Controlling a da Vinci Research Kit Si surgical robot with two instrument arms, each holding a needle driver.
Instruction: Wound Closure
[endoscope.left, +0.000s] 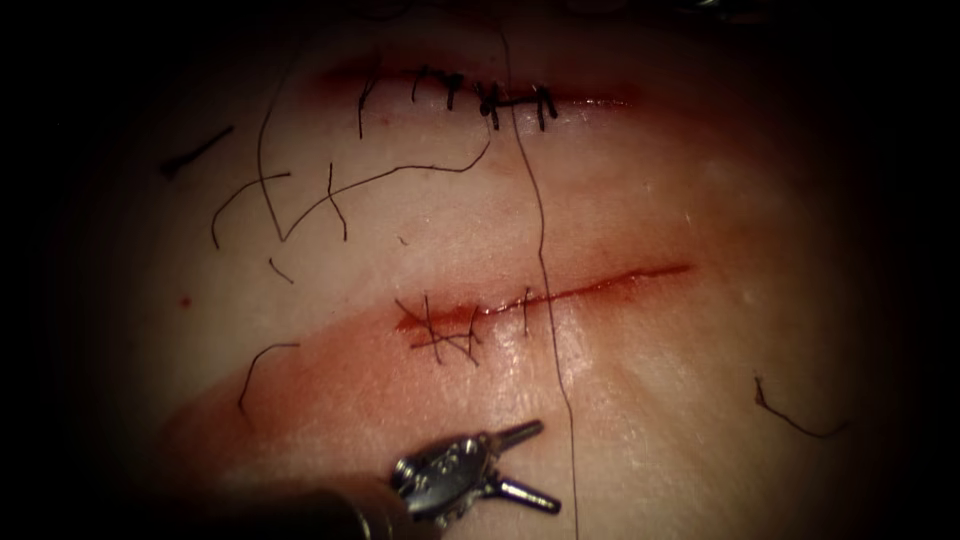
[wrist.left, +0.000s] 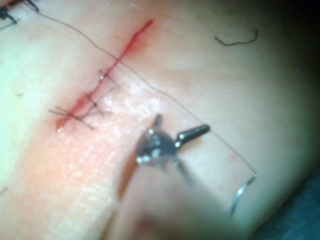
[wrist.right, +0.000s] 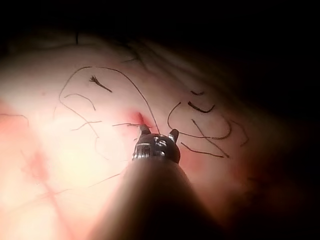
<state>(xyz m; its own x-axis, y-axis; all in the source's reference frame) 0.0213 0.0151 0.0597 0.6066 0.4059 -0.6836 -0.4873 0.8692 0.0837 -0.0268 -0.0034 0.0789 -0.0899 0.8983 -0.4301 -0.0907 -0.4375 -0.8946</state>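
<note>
Below the cut (endoscope.left: 560, 293) on the tissue (endoscope.left: 700, 400), the left tool (endoscope.left: 530, 465) gapes wide, empty.

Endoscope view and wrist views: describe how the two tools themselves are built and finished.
The left arm's tool has a shiny silver metal wrist with small round pivots and two slim, straight, blunt-tipped metal jaws, on a dark round shaft. In the left wrist view it looks the same, bright and reflective. The right arm's tool has a ribbed silver wrist, short dark-tipped jaws and a smooth thick shaft.
</note>
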